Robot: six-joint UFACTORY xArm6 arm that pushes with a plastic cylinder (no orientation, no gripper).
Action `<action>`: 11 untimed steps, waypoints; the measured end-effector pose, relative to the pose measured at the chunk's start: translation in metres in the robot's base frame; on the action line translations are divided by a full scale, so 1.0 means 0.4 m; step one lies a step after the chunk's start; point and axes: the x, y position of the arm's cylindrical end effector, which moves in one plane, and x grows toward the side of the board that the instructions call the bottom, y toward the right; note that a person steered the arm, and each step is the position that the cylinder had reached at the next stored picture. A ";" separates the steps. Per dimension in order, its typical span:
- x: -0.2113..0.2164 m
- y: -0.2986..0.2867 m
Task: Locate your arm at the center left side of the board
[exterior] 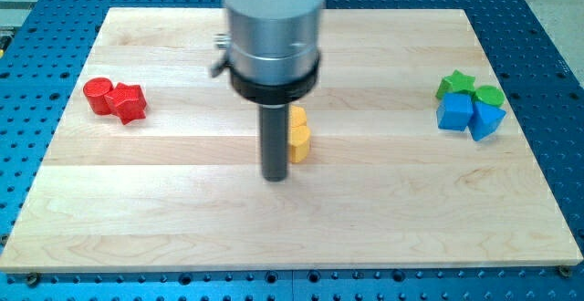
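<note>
My tip [275,178] rests on the wooden board [182,219] near its middle, just left of two yellow blocks [299,137] that stand one behind the other, partly hidden by the rod. At the view's left, a red cylinder [97,93] touches a red star-like block [129,102]. At the view's right, a green star [455,84] and a green cylinder [489,95] sit behind a blue cube [453,113] and a blue angular block [486,119]. The tip is far from the red and the blue-green groups.
The board lies on a blue perforated table [547,27]. The arm's grey and black body [274,36] hangs over the board's upper middle and hides part of it.
</note>
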 end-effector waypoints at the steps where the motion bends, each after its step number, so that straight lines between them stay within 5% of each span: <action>1: 0.000 -0.189; 4: -0.076 -0.667; 11: -0.329 -0.620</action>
